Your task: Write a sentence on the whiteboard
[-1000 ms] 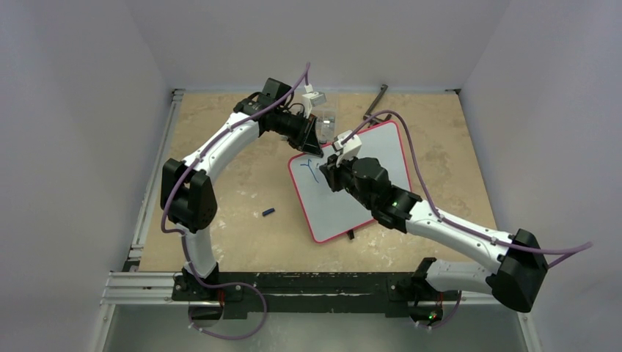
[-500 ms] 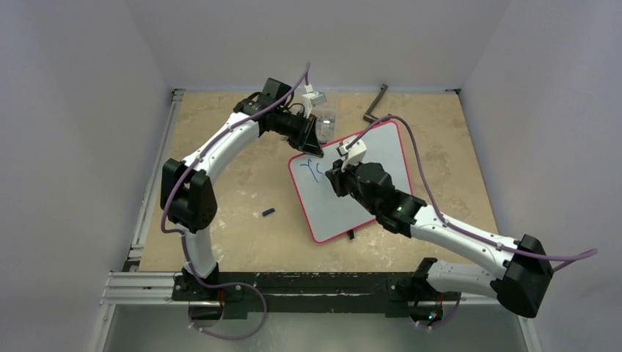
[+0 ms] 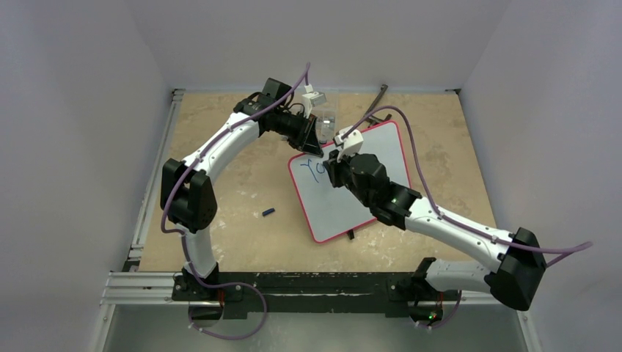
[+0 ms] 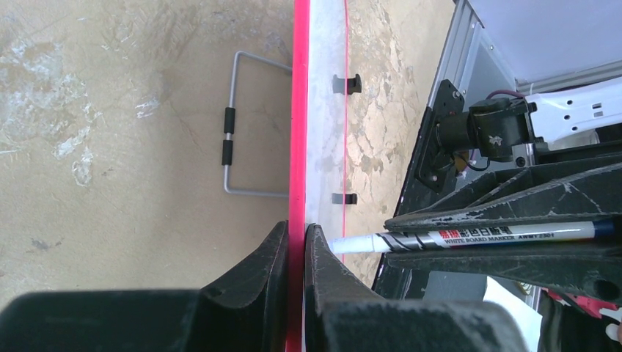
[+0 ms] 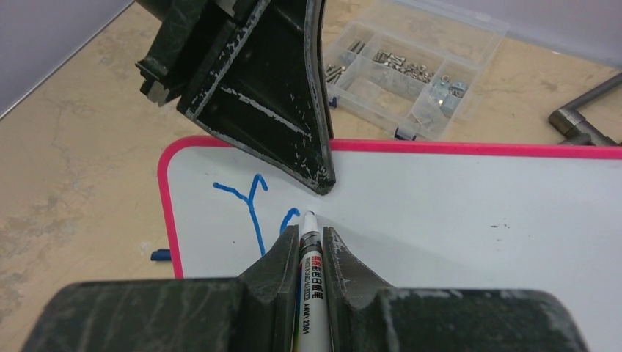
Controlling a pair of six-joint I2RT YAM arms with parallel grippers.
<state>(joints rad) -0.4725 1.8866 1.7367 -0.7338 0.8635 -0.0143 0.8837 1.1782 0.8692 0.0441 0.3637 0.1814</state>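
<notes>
Soft, even light fills my cell, leaving the tabletop (image 3: 242, 183) bright and only faint shadows under my arms. The whiteboard (image 5: 477, 213) carries a dull sheen rather than hard glare in my right wrist view. Up close, my left claw (image 4: 296, 231) and right claw (image 5: 309, 233) go blurred and dark towards the bottom edge, yet the print on the marker (image 4: 477, 236) is sharp enough to read.

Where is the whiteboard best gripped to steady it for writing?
Pinch the whiteboard by its red frame at the far edge, coming from beyond it. The panel is thin enough to straddle, and this leaves the face free for the marker. The left gripper is clamped there.
</notes>
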